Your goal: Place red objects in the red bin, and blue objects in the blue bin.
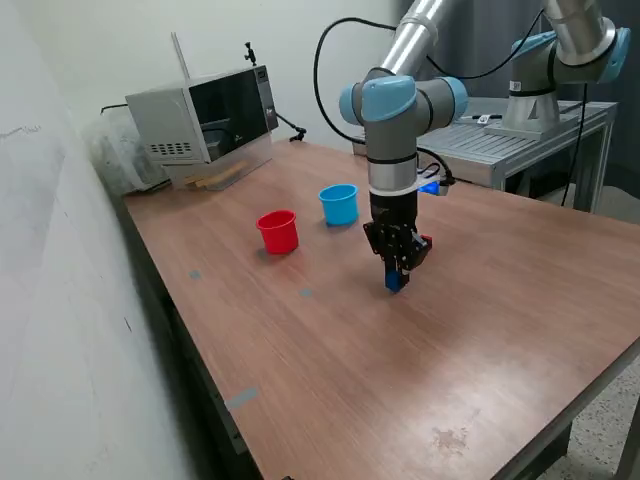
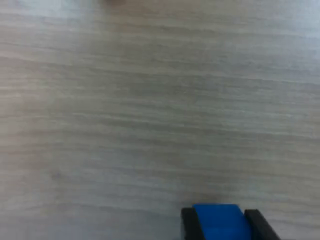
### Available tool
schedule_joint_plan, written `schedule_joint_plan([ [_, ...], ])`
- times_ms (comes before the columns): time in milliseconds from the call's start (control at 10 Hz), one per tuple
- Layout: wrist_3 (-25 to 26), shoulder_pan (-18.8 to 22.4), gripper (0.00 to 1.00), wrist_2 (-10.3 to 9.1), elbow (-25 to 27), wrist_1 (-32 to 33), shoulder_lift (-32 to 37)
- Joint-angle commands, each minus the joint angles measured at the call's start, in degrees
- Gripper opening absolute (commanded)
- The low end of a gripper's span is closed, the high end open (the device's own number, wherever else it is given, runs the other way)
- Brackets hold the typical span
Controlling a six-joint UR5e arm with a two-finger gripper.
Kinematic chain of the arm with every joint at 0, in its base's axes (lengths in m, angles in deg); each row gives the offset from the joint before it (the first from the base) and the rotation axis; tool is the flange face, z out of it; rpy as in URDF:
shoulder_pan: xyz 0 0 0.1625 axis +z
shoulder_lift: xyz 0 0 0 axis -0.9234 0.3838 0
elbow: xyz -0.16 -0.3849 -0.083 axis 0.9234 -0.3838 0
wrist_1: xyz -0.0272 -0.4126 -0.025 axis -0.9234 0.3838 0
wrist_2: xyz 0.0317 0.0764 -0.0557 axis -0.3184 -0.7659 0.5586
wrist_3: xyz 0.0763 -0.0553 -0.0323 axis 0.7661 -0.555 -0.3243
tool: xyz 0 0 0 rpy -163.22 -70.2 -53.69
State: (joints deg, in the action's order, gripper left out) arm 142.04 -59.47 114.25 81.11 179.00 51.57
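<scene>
Blue cube [image 1: 395, 283] sits pinched between the two black fingertips of the gripper [image 1: 396, 280], low over the wooden table [image 1: 480, 340] near its middle; whether it touches the surface cannot be told. The wrist view shows the same cube [image 2: 220, 224] clamped between dark fingers [image 2: 189, 224] over bare wood grain. Red cup [image 1: 278, 231] and light blue cup [image 1: 339, 204] stand upright, near each other but apart, beyond the gripper toward the microwave [image 1: 205, 115]. Wide open tabletop spreads between the gripper and the near edge and the exterior view's right edge. A second arm's base [image 1: 548, 90] stands on a separate metal bench. No readable writing shows.
</scene>
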Motion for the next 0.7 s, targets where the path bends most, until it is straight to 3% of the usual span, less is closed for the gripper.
schedule_joint_plan([
  [0, -0.38, -1.97, 0.0, 2.19, 5.23, 0.14, 7.39],
  [600, -5.3, -15.24, 0.0, 3.6, 17.8, 0.14, 18.75],
])
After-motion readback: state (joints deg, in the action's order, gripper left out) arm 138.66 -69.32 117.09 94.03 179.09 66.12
